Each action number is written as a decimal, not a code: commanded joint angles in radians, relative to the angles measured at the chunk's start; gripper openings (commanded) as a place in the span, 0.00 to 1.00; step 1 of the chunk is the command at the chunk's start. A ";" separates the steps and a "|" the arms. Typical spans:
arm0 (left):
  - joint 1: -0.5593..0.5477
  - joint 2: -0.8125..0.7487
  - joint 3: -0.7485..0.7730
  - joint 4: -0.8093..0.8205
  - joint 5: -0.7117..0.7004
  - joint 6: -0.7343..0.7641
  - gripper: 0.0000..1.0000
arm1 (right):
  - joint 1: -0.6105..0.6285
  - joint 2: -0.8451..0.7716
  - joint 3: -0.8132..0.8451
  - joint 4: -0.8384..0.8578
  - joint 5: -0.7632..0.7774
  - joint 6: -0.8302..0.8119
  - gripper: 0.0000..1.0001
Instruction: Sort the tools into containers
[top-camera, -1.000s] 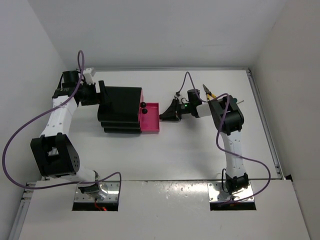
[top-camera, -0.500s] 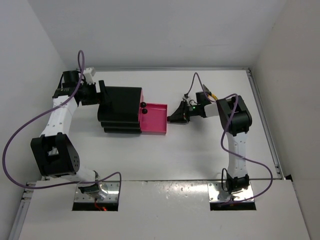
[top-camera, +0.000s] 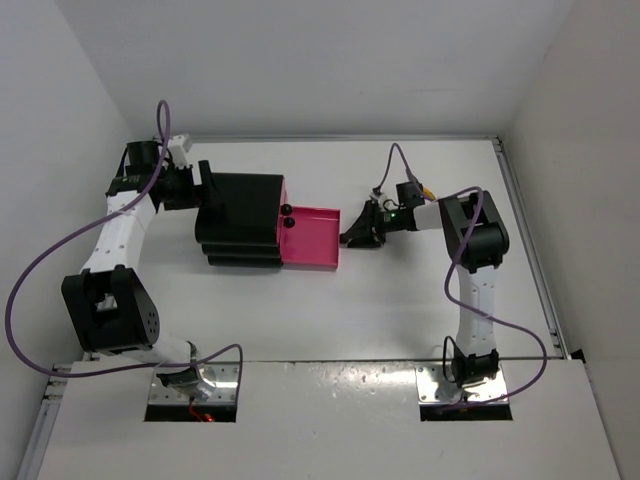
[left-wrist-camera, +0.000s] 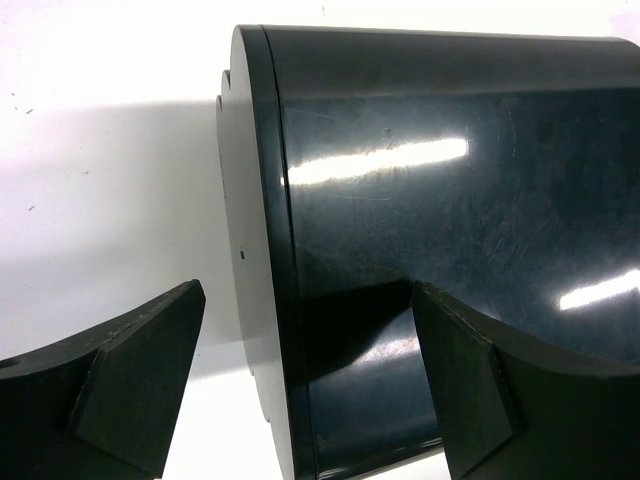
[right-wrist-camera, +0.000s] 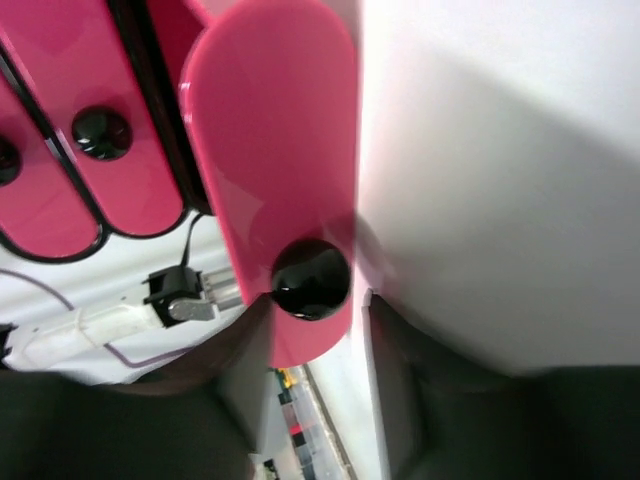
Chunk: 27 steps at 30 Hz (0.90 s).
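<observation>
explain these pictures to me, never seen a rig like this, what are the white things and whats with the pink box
The white jointed things are two robot arms bolted to the near edge of a white table. Each ends in a two-finger gripper. The wide picture looks down from above and behind the arms. The other two come from cameras on the wrists, so the dark shapes at the bottom are the fingers themselves.

On the table stands a black cabinet with three pink drawers. One drawer is pulled out and looks empty; the other two are shut.

The left gripper, jaws open, straddles the cabinet's back edge. The right gripper has the open drawer's black knob between its fingers; whether it pinches it is unclear. Neither holds a tool. A small orange-yellow thing peeks out behind the right wrist, too hidden to name.
</observation>
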 joint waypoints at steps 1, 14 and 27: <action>-0.017 0.022 -0.016 -0.011 -0.038 0.010 0.90 | -0.015 -0.050 0.040 -0.084 0.060 -0.107 0.48; -0.035 0.022 -0.007 -0.011 -0.038 0.010 0.90 | -0.090 -0.245 0.177 -0.340 0.127 -0.332 0.53; -0.126 -0.081 -0.016 0.045 -0.248 -0.019 1.00 | -0.426 -0.429 0.219 -0.763 0.649 -0.511 0.52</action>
